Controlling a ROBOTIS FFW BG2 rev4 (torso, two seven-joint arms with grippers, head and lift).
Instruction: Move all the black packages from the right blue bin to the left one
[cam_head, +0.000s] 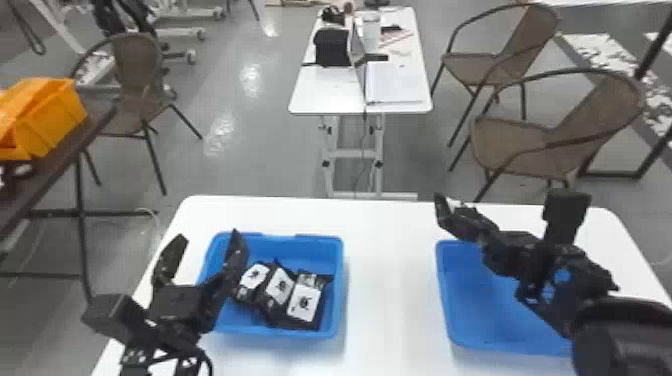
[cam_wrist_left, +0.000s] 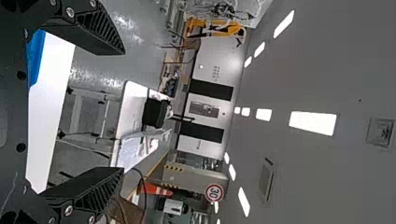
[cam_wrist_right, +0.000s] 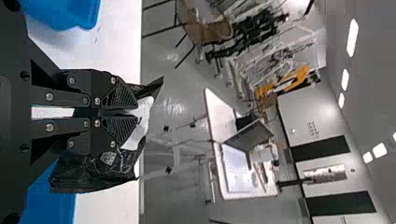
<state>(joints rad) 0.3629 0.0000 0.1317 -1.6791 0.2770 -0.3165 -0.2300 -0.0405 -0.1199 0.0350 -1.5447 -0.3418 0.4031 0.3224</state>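
Grey floor (cam_head: 250, 155), brown chairs (cam_head: 520, 157) behind, white table (cam_head: 390, 280) bearing two blue bins (cam_head: 280, 332)

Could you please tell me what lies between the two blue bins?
Bare white table stretches between the left bin and the right bin, as the head view shows.

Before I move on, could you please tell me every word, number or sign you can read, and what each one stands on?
"30": on the round red-ringed sign in the background.
Too blurred to read: the labels on the black packages in the left blue bin.
Too small to read: the small marks on the pale wall panel.
I can make out no other text.
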